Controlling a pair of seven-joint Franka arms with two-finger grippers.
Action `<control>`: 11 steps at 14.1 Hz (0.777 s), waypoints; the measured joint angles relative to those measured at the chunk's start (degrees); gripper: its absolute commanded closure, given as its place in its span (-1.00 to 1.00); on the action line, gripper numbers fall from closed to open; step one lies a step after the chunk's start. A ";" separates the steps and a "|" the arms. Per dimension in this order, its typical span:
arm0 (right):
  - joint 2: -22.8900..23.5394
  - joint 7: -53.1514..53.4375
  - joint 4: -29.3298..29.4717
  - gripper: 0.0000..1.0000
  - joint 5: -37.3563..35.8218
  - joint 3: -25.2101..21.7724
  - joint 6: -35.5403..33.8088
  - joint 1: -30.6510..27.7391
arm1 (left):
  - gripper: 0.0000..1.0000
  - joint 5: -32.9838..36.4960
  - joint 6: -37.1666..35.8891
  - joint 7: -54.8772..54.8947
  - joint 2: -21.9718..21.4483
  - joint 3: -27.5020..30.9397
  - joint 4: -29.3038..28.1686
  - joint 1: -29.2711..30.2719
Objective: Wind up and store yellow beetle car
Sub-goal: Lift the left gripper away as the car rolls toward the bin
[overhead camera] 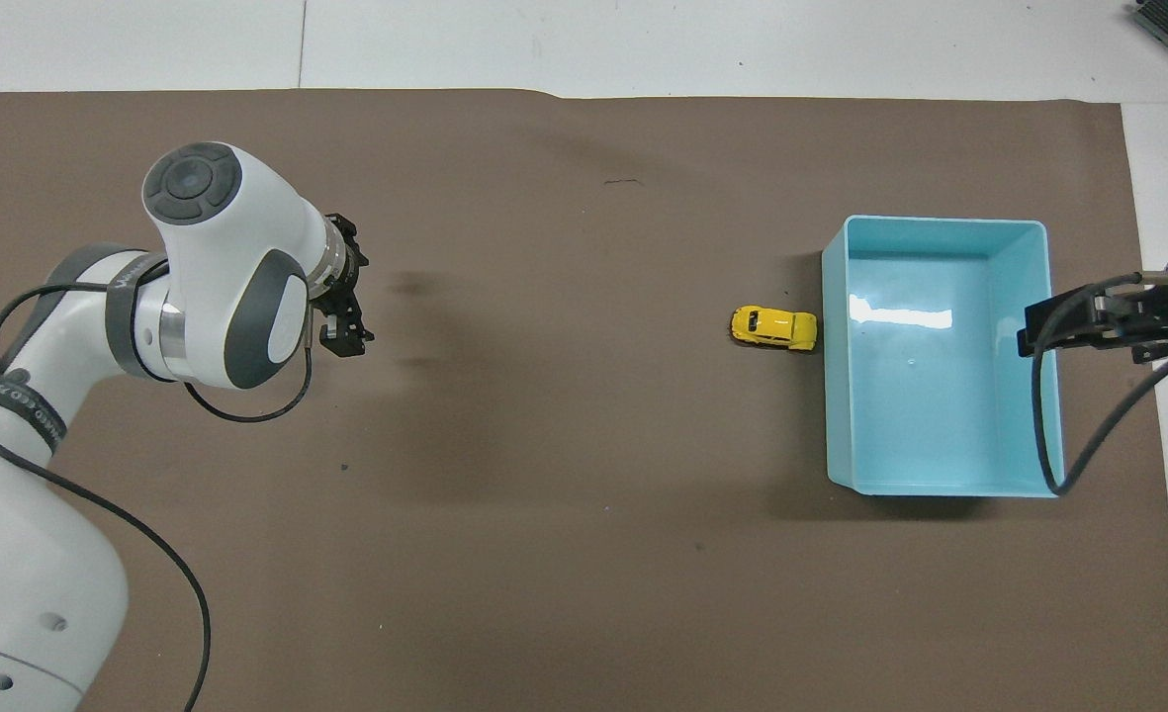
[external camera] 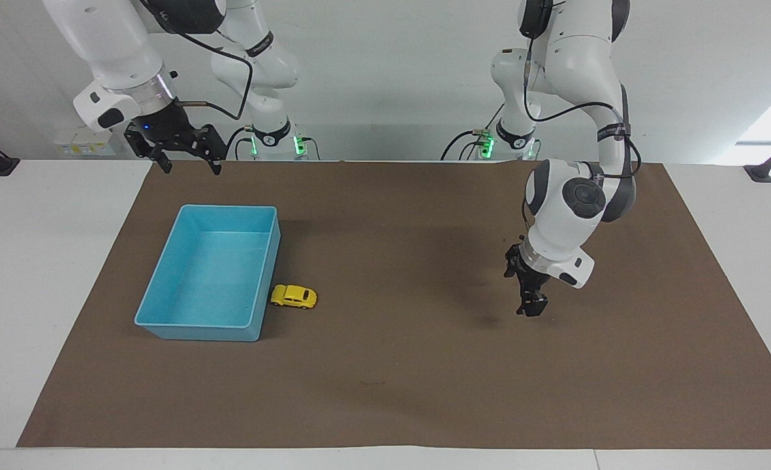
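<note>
Yellow beetle car (external camera: 293, 296) sits against blue bin (external camera: 163, 274) wall. Your left pincer (external camera: 533, 308) hangs wide over brown mat (external camera: 424, 365), holds nothing. Your right pincer (external camera: 186, 158) wide, empty, waits up by bin.

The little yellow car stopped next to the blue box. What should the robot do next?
Probably bring the right gripper down over the car. The car sits on the mat against the outside of the box, not in it, and that gripper, empty with fingers open, hangs by the box.

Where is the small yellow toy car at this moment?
The small yellow toy car stands on the brown mat, against the outer wall of the light blue plastic bin, on the bin's side toward the left arm's end.
</note>
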 measured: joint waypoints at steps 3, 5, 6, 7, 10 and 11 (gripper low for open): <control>0.00 0.00 0.00 -1.00 0.00 0.00 0.00 0.00 | -1.00 0.00 0.00 2.34 -0.97 0.10 1.00 0.55; 0.00 0.00 0.00 -1.00 0.00 0.00 0.00 0.00 | -1.00 0.00 0.00 4.36 -1.52 0.19 1.58 1.16; 0.00 0.00 0.00 -1.00 0.00 0.00 0.00 0.00 | -1.00 0.00 0.00 5.40 -1.70 0.21 1.87 1.50; 0.02 0.00 0.00 -1.00 0.02 0.00 0.00 0.00 | -1.00 0.00 -0.02 6.75 -1.95 0.29 2.10 1.71; 0.13 0.04 0.00 -1.00 0.03 0.00 1.00 0.01 | -1.00 0.00 -0.11 14.35 -3.38 0.31 2.56 2.45; 0.14 0.42 0.00 -1.00 0.05 0.03 1.08 0.09 | -1.00 0.00 -0.26 18.04 -4.18 0.31 2.63 2.90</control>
